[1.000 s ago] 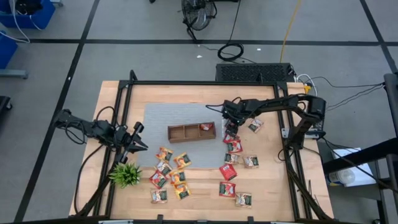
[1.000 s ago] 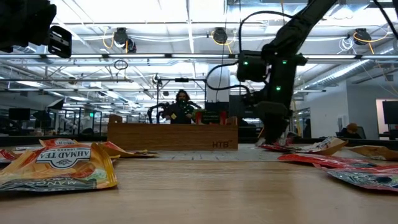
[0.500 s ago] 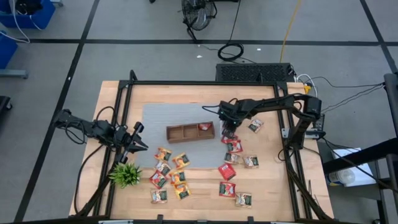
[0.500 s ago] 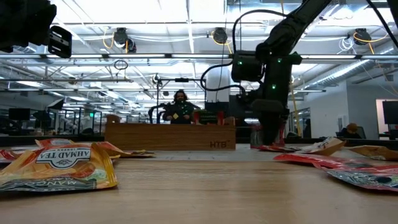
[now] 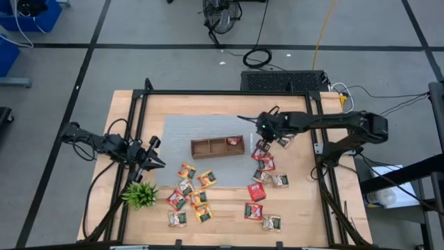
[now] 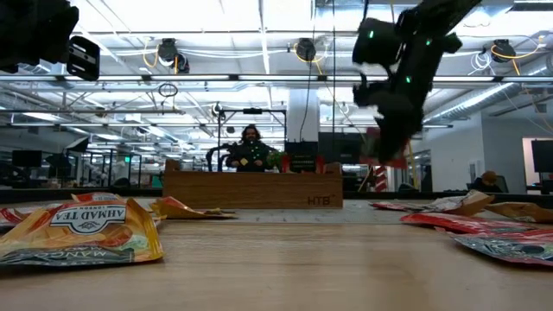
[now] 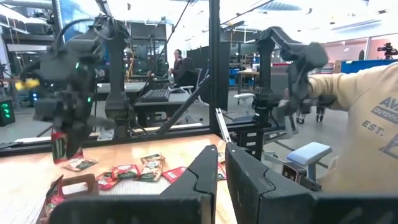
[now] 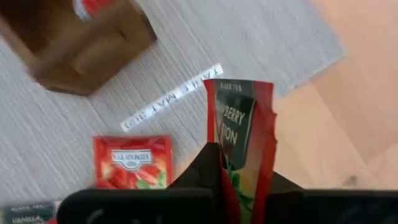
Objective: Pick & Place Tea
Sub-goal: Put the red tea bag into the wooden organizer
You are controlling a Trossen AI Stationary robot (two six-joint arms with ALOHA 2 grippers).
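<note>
My right gripper (image 5: 264, 132) is shut on a red tea sachet (image 8: 239, 118) just right of the brown wooden tray (image 5: 218, 147), above the grey mat (image 5: 201, 128). The low view shows that sachet (image 6: 385, 147) well above the table. The tray's right compartment has a red sachet (image 5: 234, 142) lying in it. More sachets lie flat on the mat and on the wood near the front (image 5: 189, 194) and right (image 5: 263, 167). My left gripper (image 5: 157, 155) waits shut at the table's left edge, its fingertips (image 7: 222, 163) close together. My right gripper pinches the red sachet by one edge (image 8: 231, 167) between its two fingers (image 8: 202, 168). The fingers come from above, slanting down. The sachet is lifted clear of the mat and sticks out past the fingertips, hanging below the gripper (image 7: 59, 144).
A small green plant (image 5: 140, 194) stands at the front left. A red sachet (image 8: 132, 160) lies on the mat right below the held one. Black frame rails (image 5: 222, 93) border the table. A person (image 7: 367, 124) stands beside the table; another (image 6: 251, 147) sits beyond it.
My right gripper has shut on the red sachet on the mat and risen with it, swinging slightly toward the table's right; the sachet is now lifted clear. The tray and mat have shifted a little toward the table's right.
</note>
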